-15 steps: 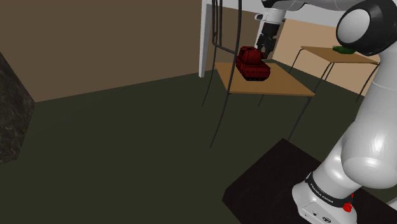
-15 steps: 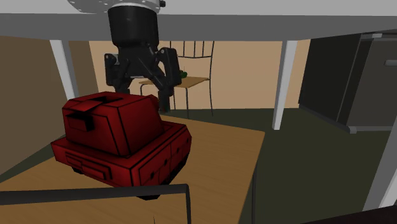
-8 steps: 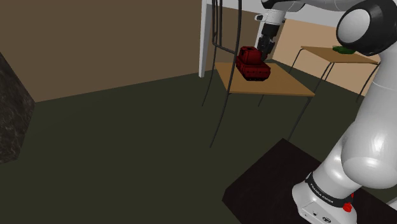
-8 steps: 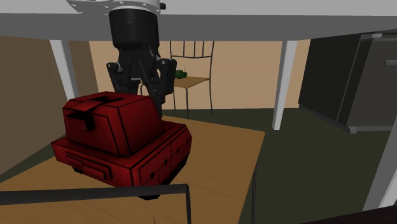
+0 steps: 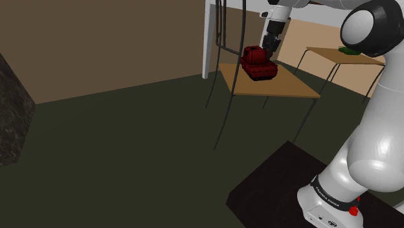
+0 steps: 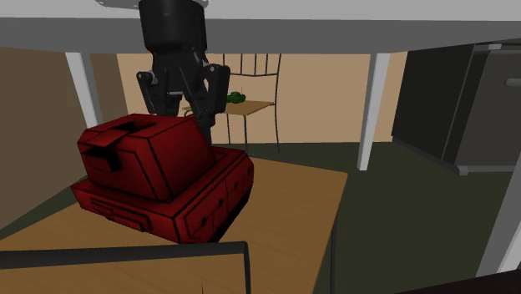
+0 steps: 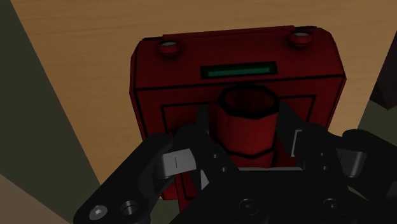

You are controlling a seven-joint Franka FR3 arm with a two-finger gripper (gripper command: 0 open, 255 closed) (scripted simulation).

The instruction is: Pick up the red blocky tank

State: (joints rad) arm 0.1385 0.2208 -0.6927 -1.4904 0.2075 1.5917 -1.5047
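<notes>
The red blocky tank [image 5: 258, 63] with black edge lines is over a wooden seat-like surface [image 5: 285, 85], just off it or barely touching. My black gripper [image 5: 267, 47] comes down from above at the tank's far side and is shut on it. In the wrist view the gripper [image 7: 247, 137] clasps a red octagonal stub [image 7: 248, 118] on the tank [image 7: 191, 70], with the fingers [image 7: 181, 159] pressed to its sides. In the second exterior view the gripper [image 6: 185, 113] stands behind the tank's turret [image 6: 146, 154], its fingertips hidden by it.
Thin dark curved rods [image 5: 226, 45] rise beside the wooden surface [image 6: 292, 217]. White posts [image 6: 372, 108] stand behind. A second small table [image 5: 336, 56] carries a green object [image 5: 350, 50]. A dark cabinet [image 6: 480, 108] is at the second exterior view's right. My black stand [image 5: 278, 194] sits low.
The fingers went from open to shut on the tank's stub. The tank and the gripper have since risen a little above the wooden surface.
</notes>
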